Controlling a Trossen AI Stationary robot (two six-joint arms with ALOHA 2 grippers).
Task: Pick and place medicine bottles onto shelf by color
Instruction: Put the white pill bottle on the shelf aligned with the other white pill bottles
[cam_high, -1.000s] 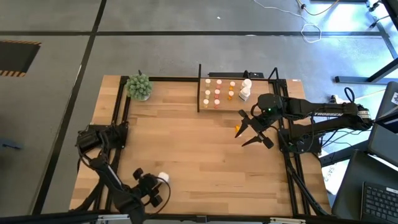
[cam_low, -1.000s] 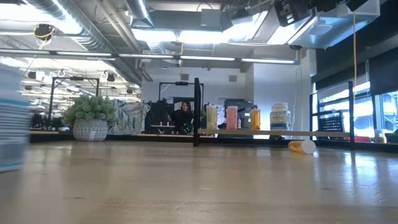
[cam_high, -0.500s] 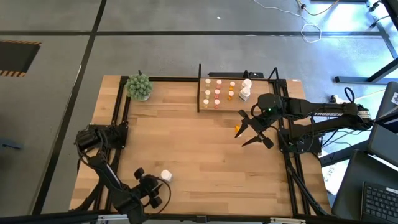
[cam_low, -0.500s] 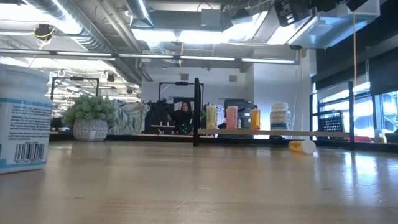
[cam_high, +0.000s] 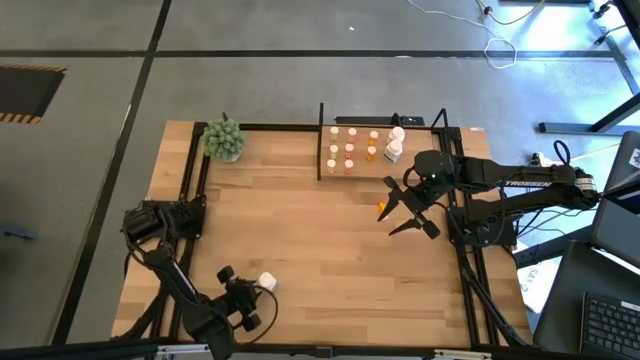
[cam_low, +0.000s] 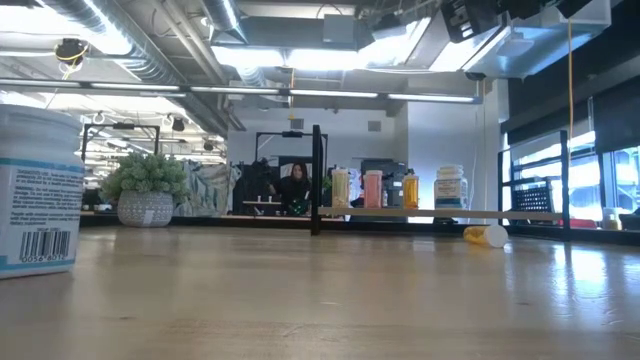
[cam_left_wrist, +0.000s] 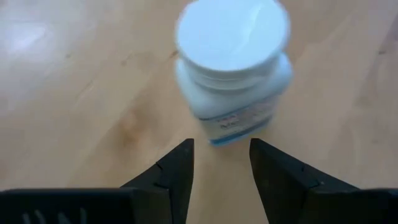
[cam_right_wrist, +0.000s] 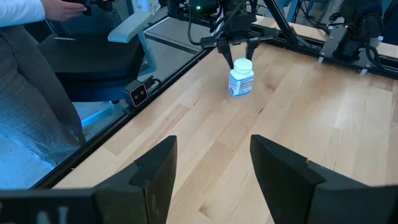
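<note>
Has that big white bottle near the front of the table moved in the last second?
Yes. The white bottle slid slightly right, away from the table's left frame rail.

Past our left claw (cam_left_wrist: 221, 168), whose two dark fingers (cam_left_wrist: 171, 180) stand apart with nothing between them, we see a white-capped bottle (cam_left_wrist: 233, 68) standing upright on the light wooden worktop (cam_left_wrist: 74, 93), just beyond the fingertips.

White bottle (cam_high: 266, 282) still upright, not held.
</note>
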